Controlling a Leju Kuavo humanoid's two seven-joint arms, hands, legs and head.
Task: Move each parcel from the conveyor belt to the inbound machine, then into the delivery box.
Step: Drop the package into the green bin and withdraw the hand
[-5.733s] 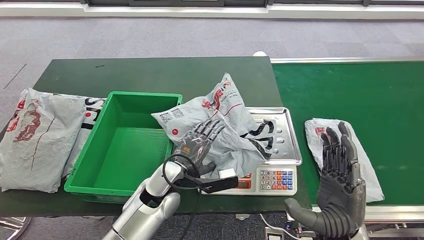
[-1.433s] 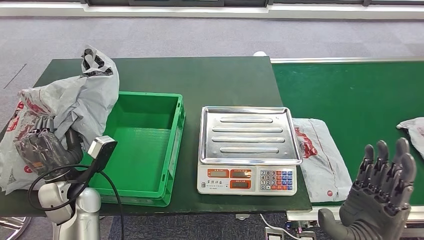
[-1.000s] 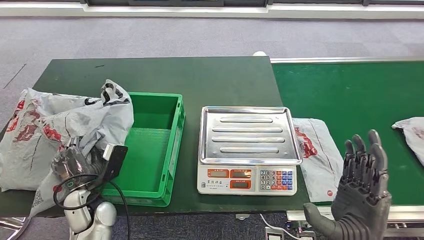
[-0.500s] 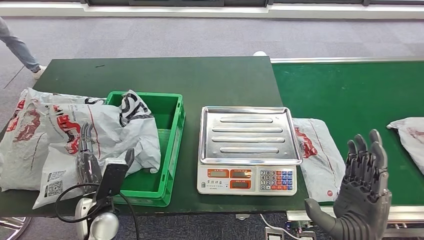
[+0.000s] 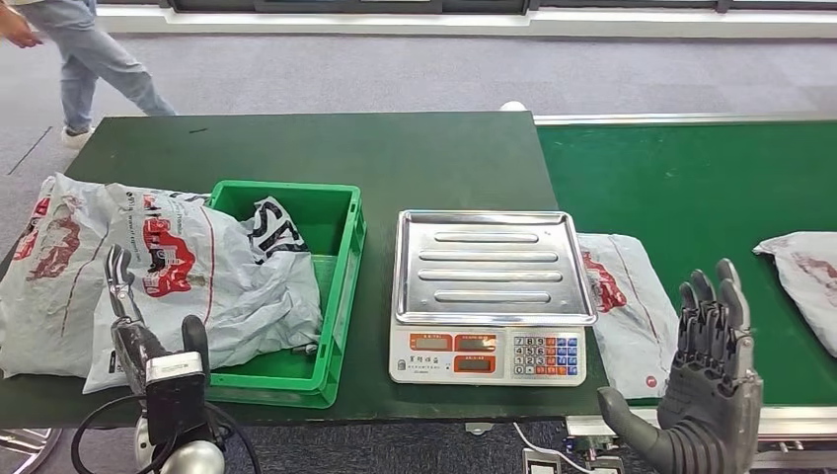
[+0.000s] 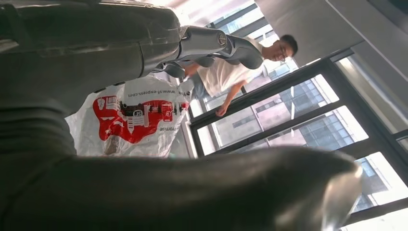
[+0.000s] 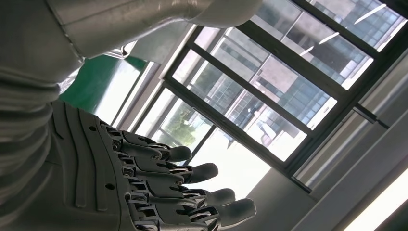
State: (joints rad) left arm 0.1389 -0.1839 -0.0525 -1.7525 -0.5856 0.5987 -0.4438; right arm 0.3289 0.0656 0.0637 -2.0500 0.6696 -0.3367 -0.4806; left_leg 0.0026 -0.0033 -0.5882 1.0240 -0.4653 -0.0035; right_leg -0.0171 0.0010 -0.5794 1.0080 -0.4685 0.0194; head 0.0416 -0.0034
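Two parcels are waiting on the conveyor belt point(image 5: 691, 168); one parcel point(image 5: 212, 286) is draping over the delivery box point(image 5: 341, 296) rim. You're raising both hands, left hand point(image 5: 133, 331) and right hand point(image 5: 711, 390), fingers spread, holding nothing.

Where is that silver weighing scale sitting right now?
In the head view, the scale sits mid-table, between the green box on its left and the conveyor belt on its right.
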